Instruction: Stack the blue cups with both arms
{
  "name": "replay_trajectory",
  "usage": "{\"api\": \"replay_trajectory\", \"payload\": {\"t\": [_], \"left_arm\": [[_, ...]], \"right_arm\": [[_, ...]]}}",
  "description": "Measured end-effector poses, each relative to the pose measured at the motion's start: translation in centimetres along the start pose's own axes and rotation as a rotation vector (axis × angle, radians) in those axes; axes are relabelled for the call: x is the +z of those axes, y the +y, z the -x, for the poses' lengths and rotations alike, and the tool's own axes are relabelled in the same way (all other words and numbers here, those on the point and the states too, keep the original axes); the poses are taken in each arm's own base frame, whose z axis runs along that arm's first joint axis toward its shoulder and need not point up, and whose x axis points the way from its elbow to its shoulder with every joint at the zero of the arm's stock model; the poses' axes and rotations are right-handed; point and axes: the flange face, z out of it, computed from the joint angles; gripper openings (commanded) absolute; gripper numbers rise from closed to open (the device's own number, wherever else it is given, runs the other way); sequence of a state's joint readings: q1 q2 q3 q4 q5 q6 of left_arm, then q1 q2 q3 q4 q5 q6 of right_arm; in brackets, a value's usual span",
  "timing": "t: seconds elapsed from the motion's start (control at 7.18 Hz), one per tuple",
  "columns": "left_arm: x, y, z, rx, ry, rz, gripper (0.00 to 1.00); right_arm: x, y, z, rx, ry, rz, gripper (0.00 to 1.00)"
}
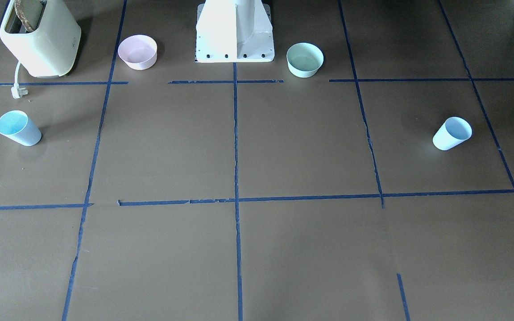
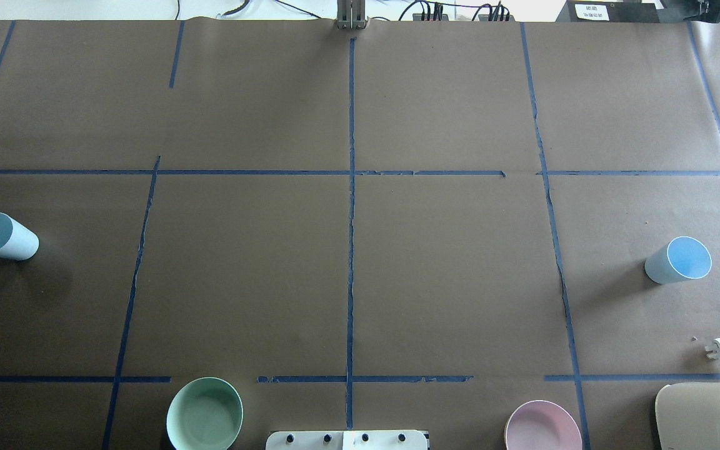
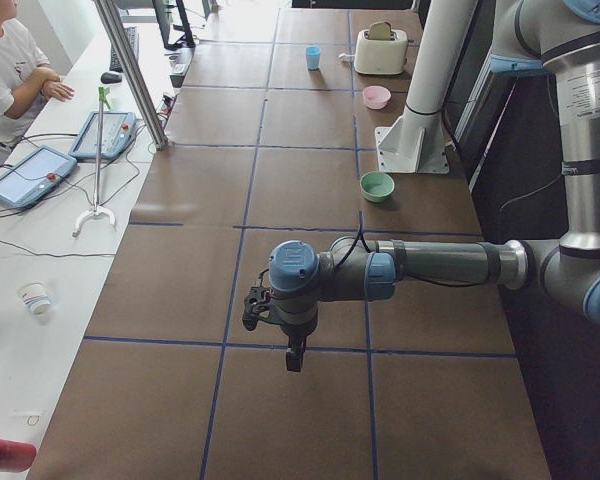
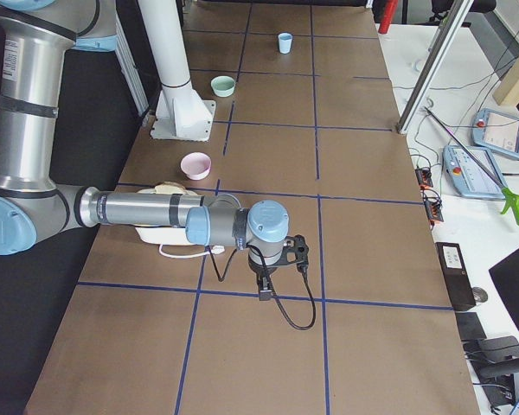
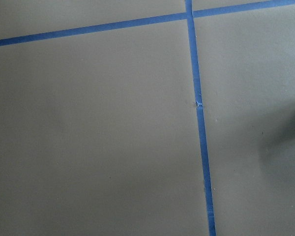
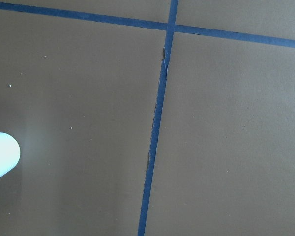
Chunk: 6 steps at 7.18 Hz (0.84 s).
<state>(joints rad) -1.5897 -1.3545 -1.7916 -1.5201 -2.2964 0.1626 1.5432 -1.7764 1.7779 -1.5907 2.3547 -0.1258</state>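
Two pale-blue cups stand upright, mouth up, far apart. One cup [image 2: 2,236] [image 1: 452,133] is at the table's left end, the other cup [image 2: 679,259] [image 1: 18,128] at the right end near the toaster. Neither arm shows in the overhead or front views. In the exterior left view the near left arm reaches out over the table, its left gripper [image 3: 294,355] pointing down. In the exterior right view the right gripper [image 4: 265,290] hangs likewise. I cannot tell whether either is open or shut. The wrist views show only brown paper and blue tape, plus a pale shape [image 6: 0,157] at the left edge.
A pink bowl [image 1: 137,51] and a mint-green bowl [image 1: 304,59] flank the white pedestal [image 1: 234,31]. A cream toaster [image 1: 40,38] with its loose plug [image 1: 17,91] stands at the robot's right rear. A seated person [image 3: 10,60] is beyond the table.
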Motion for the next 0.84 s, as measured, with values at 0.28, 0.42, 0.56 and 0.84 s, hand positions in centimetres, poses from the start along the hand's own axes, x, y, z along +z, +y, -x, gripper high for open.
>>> {"api": "replay_trajectory", "payload": {"t": [0.28,0.42,0.56,0.84], "left_arm": [[0.5,0.0,-0.4,0.019,-0.003,0.012,1.00],[0.7,-0.1,-0.5,0.027,-0.003,0.018,1.00],[0.8,-0.2,-0.7,0.031,-0.002,0.019,1.00],[-0.6,-2.6,-2.0,0.078,-0.008,-0.030,1.00]], "right_arm": [[0.0,0.0,0.0,-0.001,0.000,0.001,1.00],[0.0,0.0,0.0,-0.001,-0.001,0.001,1.00],[0.0,-0.1,0.1,-0.004,-0.006,-0.003,1.00],[0.0,-0.1,0.4,-0.010,-0.029,-0.013,1.00]]}}
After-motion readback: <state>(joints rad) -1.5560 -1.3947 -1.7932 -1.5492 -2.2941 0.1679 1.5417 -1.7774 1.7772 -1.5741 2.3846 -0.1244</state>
